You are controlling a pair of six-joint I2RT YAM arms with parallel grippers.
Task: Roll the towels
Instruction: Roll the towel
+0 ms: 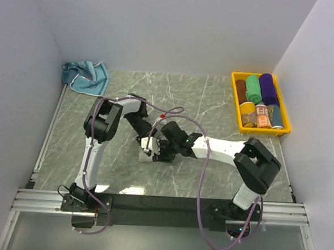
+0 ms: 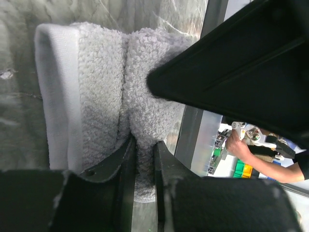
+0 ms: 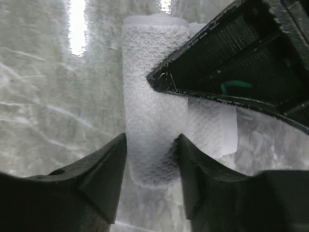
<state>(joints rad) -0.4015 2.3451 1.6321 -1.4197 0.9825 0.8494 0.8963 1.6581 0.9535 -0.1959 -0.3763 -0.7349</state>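
The white towel (image 1: 147, 156) lies partly rolled on the table (image 1: 213, 105), well left of the yellow bin (image 1: 236, 104) and nearer the arms. The left gripper (image 2: 144, 145) has its jaws clenched on a fold of the cloth, and the right gripper (image 3: 152, 145) is closing its jaws around the rolled part. Far left of the bin lies a crumpled blue towel (image 1: 86, 76).

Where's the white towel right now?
Top view: the white towel lies mid-table, slightly left of centre, partly rolled, gripped by the left gripper with the right gripper closing on it.
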